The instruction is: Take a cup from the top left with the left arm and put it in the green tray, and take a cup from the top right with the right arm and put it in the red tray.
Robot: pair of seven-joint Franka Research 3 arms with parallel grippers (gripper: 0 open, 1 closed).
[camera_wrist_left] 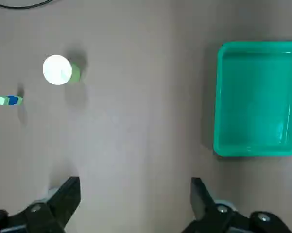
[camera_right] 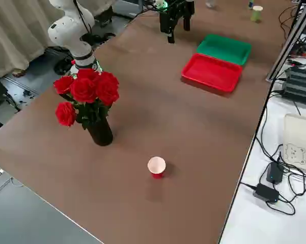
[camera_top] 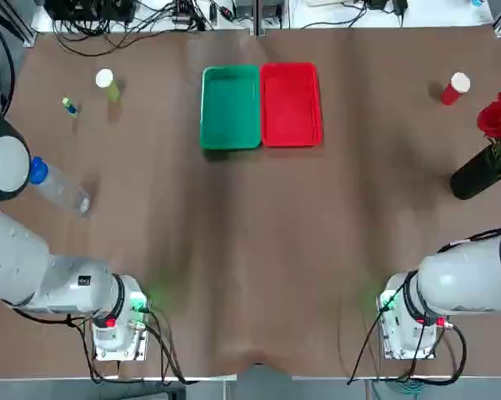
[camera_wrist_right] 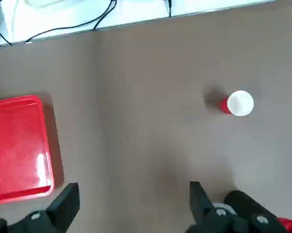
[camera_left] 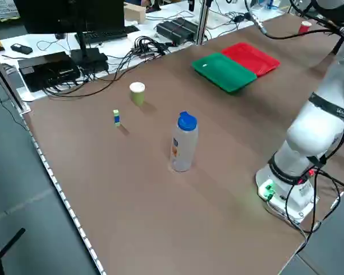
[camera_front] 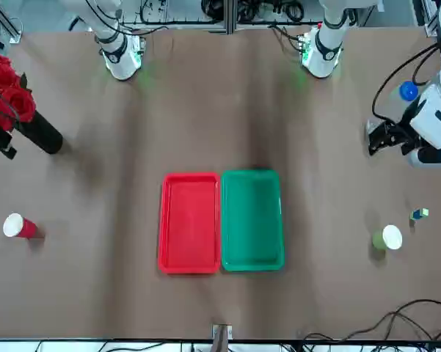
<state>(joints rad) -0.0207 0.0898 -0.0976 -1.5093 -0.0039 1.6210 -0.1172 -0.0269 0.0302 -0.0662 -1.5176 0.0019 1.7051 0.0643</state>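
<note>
A: Cup positions?
B: Green paper cup (camera_top: 106, 82) upright at the brown worktop's (camera_top: 250, 275) far left; red paper cup (camera_top: 455, 87) upright far right. Green plastic tray (camera_top: 230, 108) and red plastic tray (camera_top: 290, 105) touch side by side, both bare.
A: Hands?
B: Left hand (camera_wrist_left: 135, 196) and right hand (camera_wrist_right: 133, 204) aloft, fingers apart, holding nothing.

Overhead + front cams, opposite sides, both on green tray (camera_top: 230, 108).

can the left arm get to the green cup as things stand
Probably yes. The green cup stands alone on bare table, with only a small block beside it and the bottle nearer the robot, off to the side. The left gripper is open, well short of it.
</note>
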